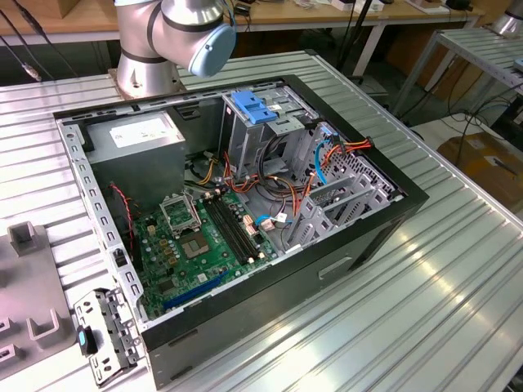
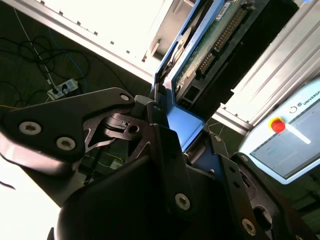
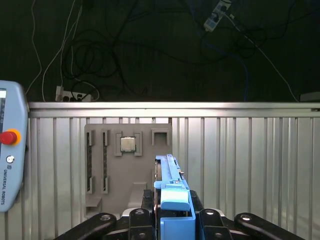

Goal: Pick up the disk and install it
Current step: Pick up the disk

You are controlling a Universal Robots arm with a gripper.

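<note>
One claw (image 3: 172,206) is clenched on the one disk (image 3: 169,172), its black fingers (image 3: 146,200) pressing the blue side rails. In the first wrist view the disk is held edge-on, clear of the bench (image 3: 240,165), and is seen against a grey tray (image 3: 112,185) lying near the bench's far edge. That tray holds one square chip (image 3: 128,144) in a pocket. In the second wrist view the disk's green circuit side faces the camera. One control tablet (image 3: 10,150) with a red button sits at the side.

In the exterior view, one open computer case (image 1: 409,200) lies on its side in the middle of the bench. The base of the one arm (image 1: 172,33) stands just behind it at the far edge. Inside the case are:
- one green circuit board (image 1: 196,245)
- one grey box (image 1: 135,139) with a white sticker
- one metal cage (image 1: 274,135) with a blue handle
- a tangle of orange, red and blue cables (image 1: 343,149)

One small metal bracket (image 1: 106,335) with a blue clip lies on the bench just beside the case's near corner, at the exterior view's left.
</note>
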